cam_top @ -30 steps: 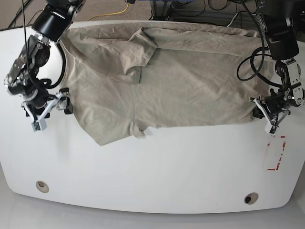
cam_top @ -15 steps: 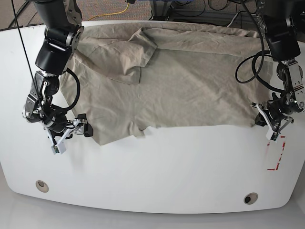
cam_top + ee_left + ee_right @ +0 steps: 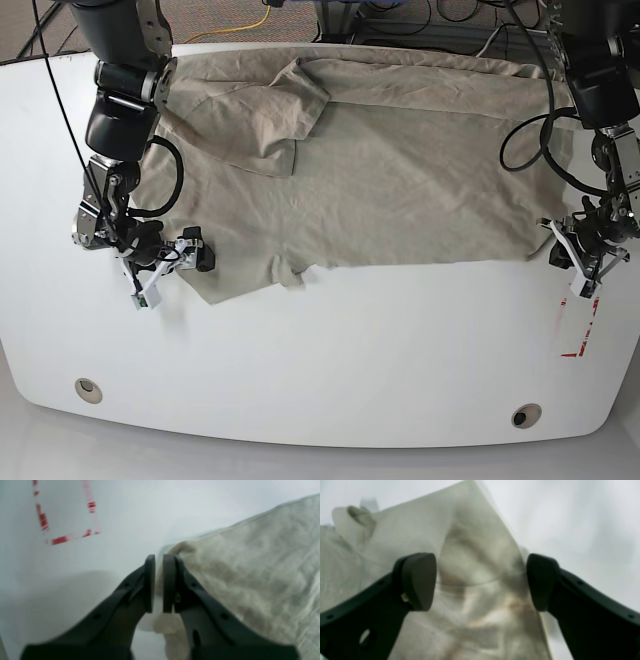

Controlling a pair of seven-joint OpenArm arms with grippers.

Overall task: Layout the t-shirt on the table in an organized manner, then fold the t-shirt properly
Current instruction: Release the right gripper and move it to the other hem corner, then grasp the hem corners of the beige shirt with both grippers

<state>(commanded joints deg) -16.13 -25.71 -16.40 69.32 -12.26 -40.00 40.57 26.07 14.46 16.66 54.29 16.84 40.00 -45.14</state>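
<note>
The left tool has its jaws drawn narrow, nearly touching, at the t-shirt's near right corner — whether cloth sits between them cannot be told. The right tool gapes wide over the shirt's near left corner. The wrinkled beige shirt lies spread across the far half of the white table, red tape near its right edge.

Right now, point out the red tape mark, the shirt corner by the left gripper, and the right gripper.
red tape mark [image 3: 60, 539], left wrist view, bottom strip.
t-shirt [image 3: 183, 547], left wrist view, corner.
right gripper [image 3: 481, 581], right wrist view, between open fingertips.
</note>
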